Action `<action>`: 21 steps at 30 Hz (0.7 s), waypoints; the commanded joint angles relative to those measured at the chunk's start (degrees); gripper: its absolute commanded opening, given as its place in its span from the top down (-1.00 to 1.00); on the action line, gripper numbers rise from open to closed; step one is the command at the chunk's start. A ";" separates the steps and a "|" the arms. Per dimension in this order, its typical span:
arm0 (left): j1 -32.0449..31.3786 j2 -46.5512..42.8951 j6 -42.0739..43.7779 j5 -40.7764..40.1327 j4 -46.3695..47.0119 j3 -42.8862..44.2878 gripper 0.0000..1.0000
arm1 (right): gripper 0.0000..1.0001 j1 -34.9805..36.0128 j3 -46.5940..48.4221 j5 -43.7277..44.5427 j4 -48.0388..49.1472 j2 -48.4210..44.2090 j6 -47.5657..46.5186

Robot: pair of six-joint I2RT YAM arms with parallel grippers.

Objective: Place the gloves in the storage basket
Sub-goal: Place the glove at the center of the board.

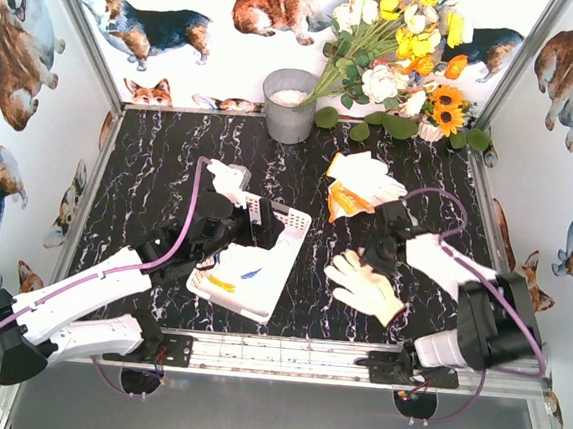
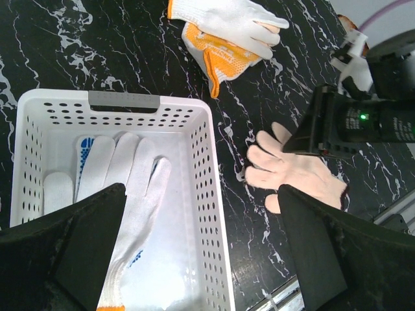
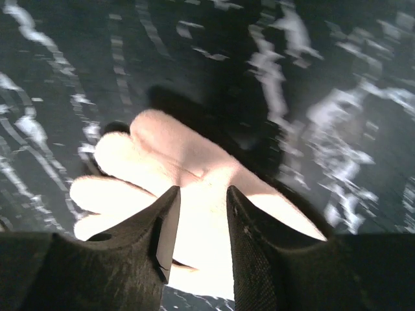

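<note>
Slip risk: my right hand (image 3: 202,194) sits over the palm of the cream glove (image 1: 365,290), and limp knit can slide out of a shallow pinch, so I judge a drop on the way across likely if the bite is thin.
Snag risk: a dangling finger could catch the storage basket (image 2: 209,246) rim and leave the glove draped half outside.
Crowding risk: my left hand (image 2: 201,194) hangs right over the basket, so the two arms may meet above it unless one gives way.
Right hand: jaws drawn to a narrow gap, pale fabric showing between and below the tips. The wrist view is blurred, and I cannot tell whether they have actually bitten the glove.
Left hand: spread wide, holding nothing, touching nothing.
Gloves in basket: white ones (image 2: 133,188) lie flat inside, one with blue dots.
Gloves outside: the cream one is on the worktop (image 1: 170,164) just right of the basket. An orange-cuffed pair (image 1: 361,186) lies further back.
</note>
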 commanded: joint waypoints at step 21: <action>-0.08 -2.29 1.95 -1.00 1.17 -2.19 -0.93 | -0.34 11.43 6.58 6.03 -19.30 1.68 -13.79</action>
